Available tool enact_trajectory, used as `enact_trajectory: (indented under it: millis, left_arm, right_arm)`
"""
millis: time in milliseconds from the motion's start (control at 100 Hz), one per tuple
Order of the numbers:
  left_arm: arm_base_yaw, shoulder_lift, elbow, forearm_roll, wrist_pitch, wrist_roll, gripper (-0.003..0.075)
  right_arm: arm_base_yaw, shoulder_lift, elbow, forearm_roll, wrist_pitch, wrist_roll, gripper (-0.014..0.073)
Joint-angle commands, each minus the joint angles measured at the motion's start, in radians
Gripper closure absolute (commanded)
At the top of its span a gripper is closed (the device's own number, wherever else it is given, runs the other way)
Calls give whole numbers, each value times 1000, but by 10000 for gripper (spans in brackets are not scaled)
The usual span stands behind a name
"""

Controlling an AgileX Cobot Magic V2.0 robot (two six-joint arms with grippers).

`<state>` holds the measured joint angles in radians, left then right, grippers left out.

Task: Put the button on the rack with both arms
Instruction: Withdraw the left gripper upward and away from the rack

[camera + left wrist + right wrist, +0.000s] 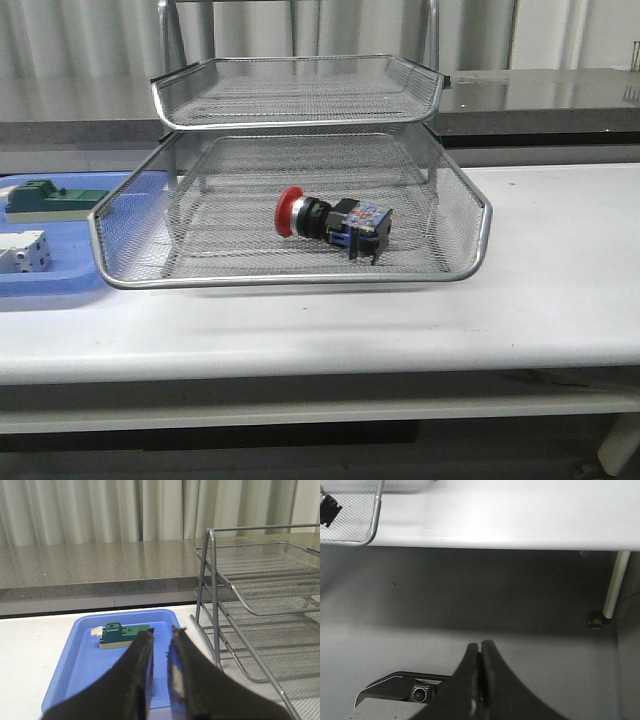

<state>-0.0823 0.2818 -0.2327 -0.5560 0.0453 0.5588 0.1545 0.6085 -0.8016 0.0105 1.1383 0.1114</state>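
At the far left of the front view, a blue tray [60, 285] lay on the white surface [560, 270], carrying a green block [52, 200] and a white part [24, 252]. The left claw [161, 630] was held in front of this tray, pointing level toward it, its fingers [142, 665] set to a narrow gap and holding nothing. The rack [290, 275] stood just to the right of the tray, with the rim of its lowest tier overlapping the tray's edge. The button [333, 223] lay on its side on the mesh of that lowest tier, red cap pointing left, blue rear block to the right. The right claw [480, 644] was held higher than the surface, out past its edge, over the floor, fingertips pressed together and empty.
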Motion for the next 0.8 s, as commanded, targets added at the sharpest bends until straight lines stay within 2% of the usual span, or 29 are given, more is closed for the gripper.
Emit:
enact_trajectory:
  millis: [0, 490, 680, 790]
  left_arm:
    - [3, 7, -27, -10, -69, -9, 741]
    - [3, 7, -27, -10, -69, -9, 741]
    - [3, 7, -27, -10, -69, -9, 741]
    - [3, 7, -27, -10, -69, -9, 741]
  right_arm:
    - [0, 1, -35, -11, -46, -5, 661]
    - [0, 1, -35, -11, -48, -5, 661]
    - [0, 1, -35, -11, -126, -5, 661]
    - [0, 4, -35, 43, -186, -5, 661]
